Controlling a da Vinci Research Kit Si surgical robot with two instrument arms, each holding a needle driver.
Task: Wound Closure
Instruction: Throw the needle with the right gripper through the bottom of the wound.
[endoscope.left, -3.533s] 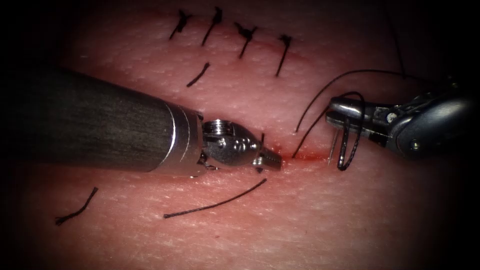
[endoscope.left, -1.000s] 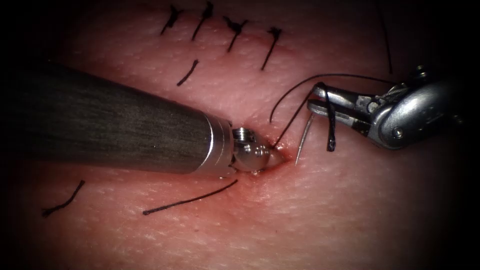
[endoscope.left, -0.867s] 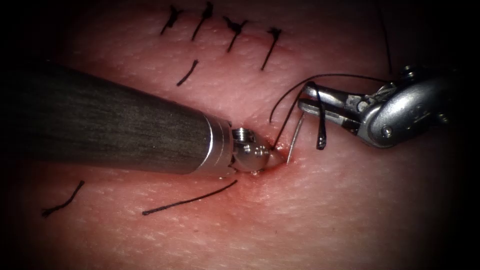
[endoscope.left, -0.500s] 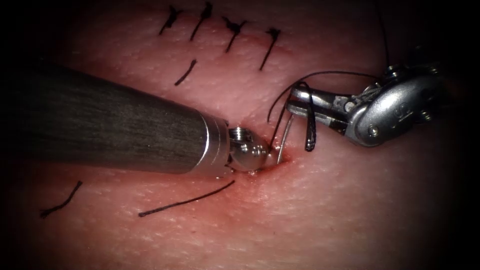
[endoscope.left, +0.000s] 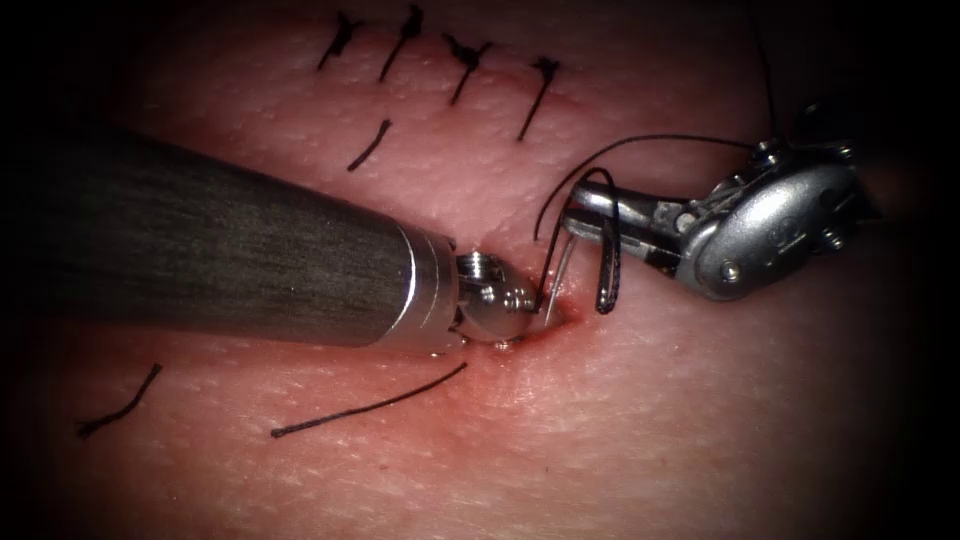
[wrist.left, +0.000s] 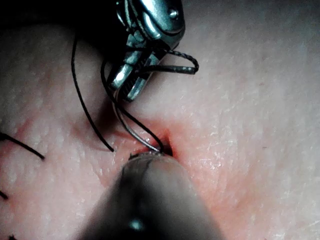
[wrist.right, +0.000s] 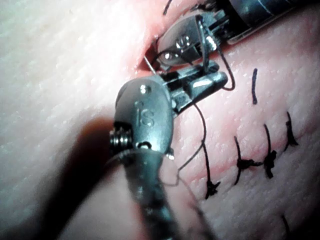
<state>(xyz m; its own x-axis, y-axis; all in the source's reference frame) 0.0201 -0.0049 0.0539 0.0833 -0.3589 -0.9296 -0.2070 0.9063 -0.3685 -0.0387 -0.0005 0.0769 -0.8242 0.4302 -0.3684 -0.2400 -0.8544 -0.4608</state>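
Endoscope view: my right hand is clamped on the needle near its rear end; the needle hangs as a thin pale curve, its tip at the red, wet cut in the tissue; I cannot tell whether the tip has entered. Black thread is looped over my right hand. My left hand presses into the tissue at the cut's left edge; whether it is open or closed, I cannot tell. Four tied stitches sit well above; loose cut ends lie below; open tissue spreads below and right.

Left wrist view: the needle arcs from my right hand to the cut, just beside my left hand's tip.

Right wrist view: my right hand grips the needle; stitches lie beside it.
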